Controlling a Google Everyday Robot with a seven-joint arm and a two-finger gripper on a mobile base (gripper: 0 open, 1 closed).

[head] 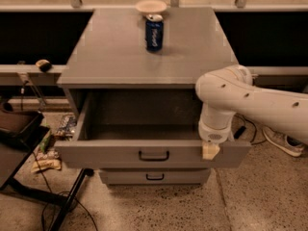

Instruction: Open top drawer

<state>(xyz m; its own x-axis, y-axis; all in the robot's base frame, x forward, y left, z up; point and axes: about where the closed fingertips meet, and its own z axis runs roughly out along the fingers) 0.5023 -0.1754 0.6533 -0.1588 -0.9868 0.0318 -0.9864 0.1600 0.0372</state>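
The top drawer [110, 154] stands well out of the cabinet [120, 57] — its deep box showing. The gripper [210, 151] hangs at the front's right end, seemingly touching the upper edge — open or closed, I cannot tell. A can [154, 34] and bowl [150, 6] sit on top.

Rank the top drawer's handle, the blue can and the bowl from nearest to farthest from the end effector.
The end effector hangs at the right end of the open top drawer front.
1. Handle: left of it, on the drawer front.
2. Blue can: on the cabinet top, farther back.
3. Bowl: behind the can, at the rear edge.
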